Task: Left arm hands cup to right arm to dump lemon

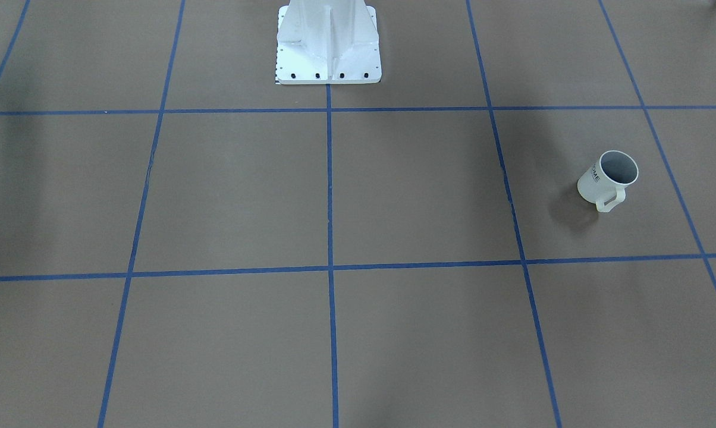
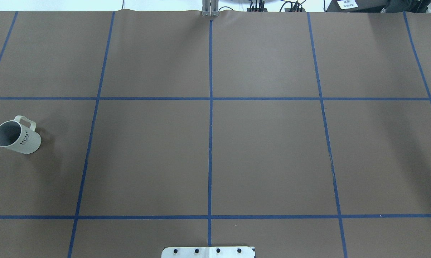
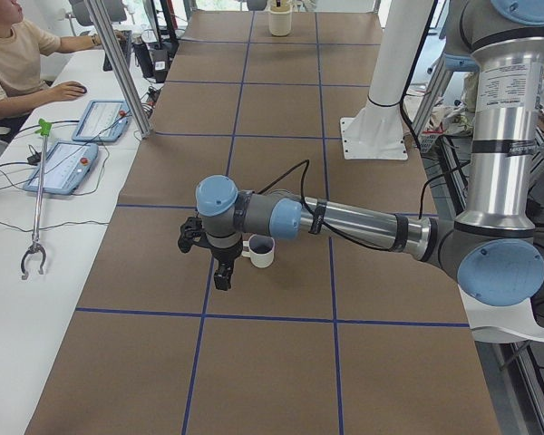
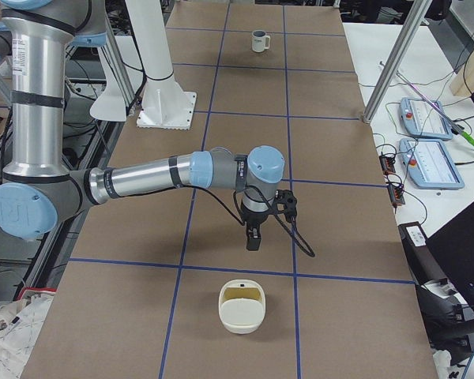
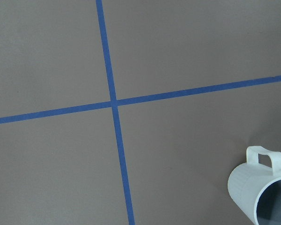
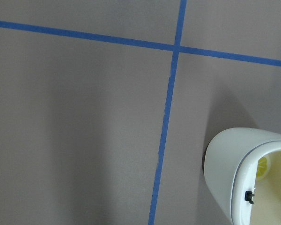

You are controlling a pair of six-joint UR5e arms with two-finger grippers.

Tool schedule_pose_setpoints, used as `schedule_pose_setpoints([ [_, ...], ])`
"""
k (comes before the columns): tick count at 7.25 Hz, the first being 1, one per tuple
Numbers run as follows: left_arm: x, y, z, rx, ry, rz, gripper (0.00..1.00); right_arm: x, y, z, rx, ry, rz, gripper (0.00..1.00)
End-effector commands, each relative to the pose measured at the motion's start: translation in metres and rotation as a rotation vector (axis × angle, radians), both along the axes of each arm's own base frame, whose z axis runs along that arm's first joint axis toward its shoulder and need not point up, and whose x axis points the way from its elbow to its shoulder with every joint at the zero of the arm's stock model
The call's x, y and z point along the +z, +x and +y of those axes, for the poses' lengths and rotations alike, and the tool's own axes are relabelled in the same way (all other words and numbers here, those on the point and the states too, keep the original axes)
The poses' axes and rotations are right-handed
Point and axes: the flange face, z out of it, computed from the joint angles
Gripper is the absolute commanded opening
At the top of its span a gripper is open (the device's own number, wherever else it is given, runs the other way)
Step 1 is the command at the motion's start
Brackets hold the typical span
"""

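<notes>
**Front-facing view.** The cup (image 1: 606, 178) stands mouth up at the right of the frame. It is on the brown paper worktop (image 1: 417, 190), which blue tape (image 1: 329, 196) rules into squares. The cup's wall is matt cream, its inside is grey, and its loop handle is angular. A white metal base (image 1: 328, 47) is bolted down at top centre.

**Overhead view.** The cup (image 2: 17, 135) sits at the left edge at mid-height. Its dark lettering reads "HOME".

**Left side view.** The left arm (image 3: 354, 220) reaches across the centre. Its hand (image 3: 220, 272) points down just beside the cup (image 3: 263, 252). Whether the hand is open or closed cannot be told. A person (image 3: 14, 54) sits at the upper left.

**Right side view.** The right arm (image 4: 142, 180) ends in a hand (image 4: 253, 237) that points down at centre. Its state cannot be told. A white tub (image 4: 242, 316) lies near it at lower centre.

**Left wrist view.** The cup (image 5: 246, 187) fills the lower right corner. Its wall is smooth.

**Right wrist view.** The tub (image 6: 225, 159) is at the lower right. The lemon (image 6: 262, 167) shows as a yellow sliver inside it.
</notes>
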Motion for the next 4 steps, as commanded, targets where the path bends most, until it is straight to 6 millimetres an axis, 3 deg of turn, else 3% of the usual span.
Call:
schedule_pose_setpoints([
  [1, 0.001, -0.004, -0.009, -0.024, -0.009, -0.04, 1.0, -0.004, -0.001, 0.002, 0.0, 0.006, -0.004, 1.0],
  [4, 0.012, -0.001, -0.015, -0.03, -0.048, -0.04, 1.0, -0.022, -0.001, -0.001, 0.029, 0.028, 0.0, 1.0],
])
